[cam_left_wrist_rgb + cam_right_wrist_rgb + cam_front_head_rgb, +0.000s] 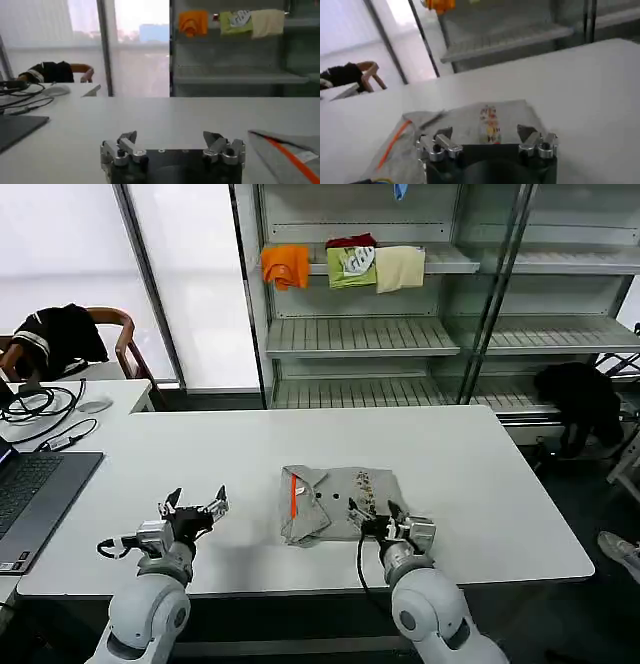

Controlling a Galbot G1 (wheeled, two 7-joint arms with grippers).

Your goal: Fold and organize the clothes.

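Observation:
A light grey shirt [340,499] lies folded into a rough rectangle on the white table [480,484], near the front edge. It has an orange neck strip [293,492] and a small multicoloured print [365,484]. My right gripper [372,514] hovers open at the shirt's near right edge; in the right wrist view the grey shirt [470,122] and the multicoloured print [490,122] lie just beyond the right gripper [484,134]. My left gripper [196,502] stands open to the shirt's left, apart from it. The left wrist view has the left gripper [170,137] over bare table with the grey shirt [287,152] off to one side.
A laptop [30,494], cables [40,409] and a mouse [93,405] sit on the desk at far left. A chair [110,334] holds a black garment [55,334]. Behind the table a shelf unit [400,334] carries folded orange [286,266], green [352,264] and cream [400,268] garments.

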